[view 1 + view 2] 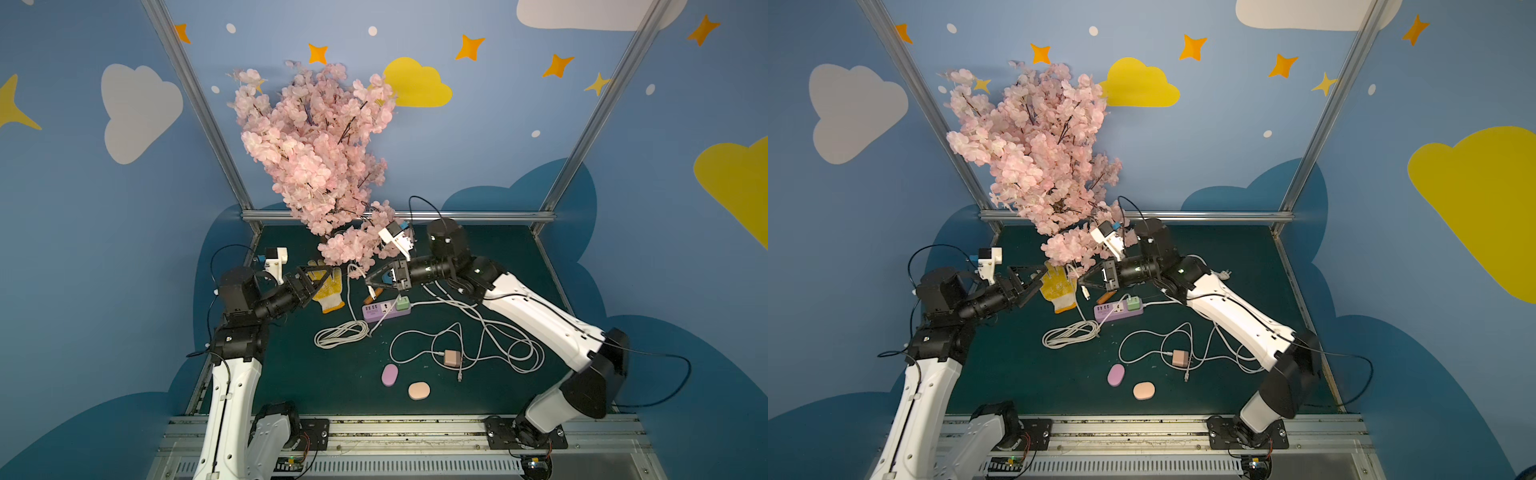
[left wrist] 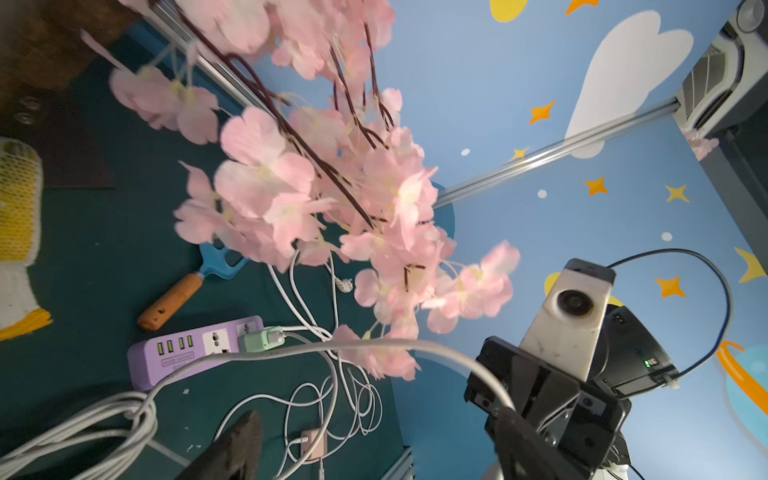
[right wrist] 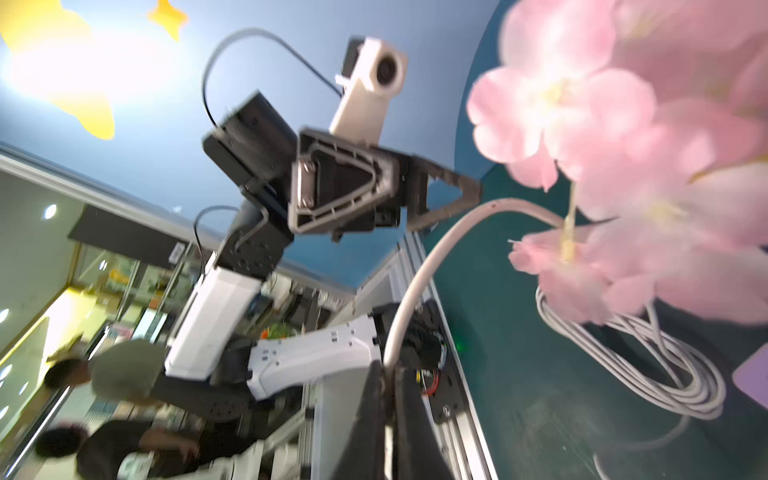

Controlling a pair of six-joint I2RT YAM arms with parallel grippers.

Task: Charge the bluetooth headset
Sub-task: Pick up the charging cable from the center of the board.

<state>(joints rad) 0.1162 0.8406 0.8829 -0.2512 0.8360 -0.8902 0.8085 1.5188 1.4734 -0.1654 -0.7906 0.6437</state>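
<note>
Two small oval headset cases lie at the mat's front, one purple (image 1: 390,375) (image 1: 1116,375) and one peach (image 1: 419,391) (image 1: 1144,391). Neither gripper is near them. A pink charger (image 1: 452,358) (image 2: 312,444) with a thin white cable lies beside them. My right gripper (image 1: 368,284) (image 1: 1080,283) (image 3: 387,374) hangs above the purple power strip (image 1: 386,311) (image 2: 187,353), shut on a thick white cable (image 3: 419,270) (image 2: 374,343) that rises from the coil (image 1: 340,334). My left gripper (image 1: 332,274) (image 1: 1040,273) (image 2: 382,455) is open over the yellow glove (image 1: 328,289), holding nothing.
A pink blossom branch (image 1: 316,158) (image 2: 316,187) overhangs the back of the mat, close to both grippers. A green adapter (image 1: 402,303) sits in the strip. An orange-handled tool (image 2: 174,299) lies behind the strip. Loose white cables (image 1: 498,340) sprawl at the right.
</note>
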